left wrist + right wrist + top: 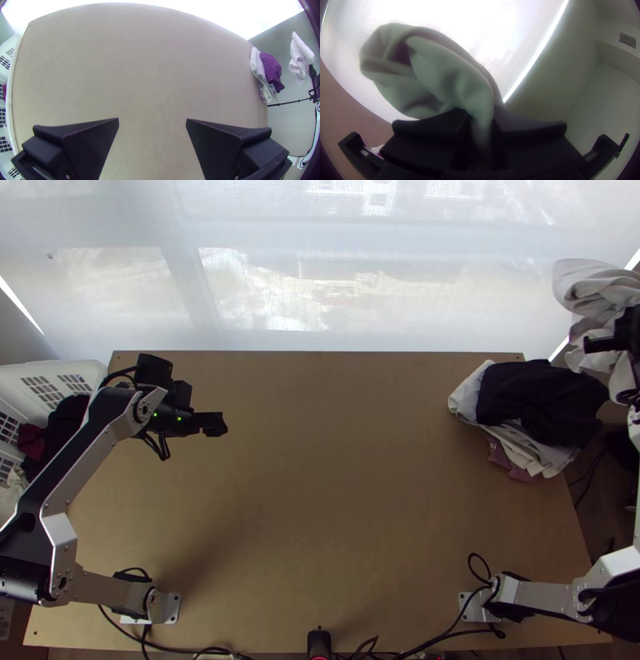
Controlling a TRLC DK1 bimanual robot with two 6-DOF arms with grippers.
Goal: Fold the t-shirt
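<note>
- Nearest, the bare wood of the table [320, 524] fills the middle of the frame, presumably where the shirt will be spread
- Right of frame, a loosely layered stack of clothes [516, 446] lies by the table's edge, dark garment [536, 396] uppermost – likely put aside to leave working room
- Upper left, the left gripper [152, 120] is over the wood, fingers parted and holding nothing, perhaps to take a second grip
- Left edge, a white basket [68, 370] holds more clothes, probably the supply
- Farthest, upper right, the right gripper [480, 125] is clenched on pale cloth [596, 284] (the t-shirt, I'd guess), bunched and off the table – it needs bringing over the wood before any folding
</note>
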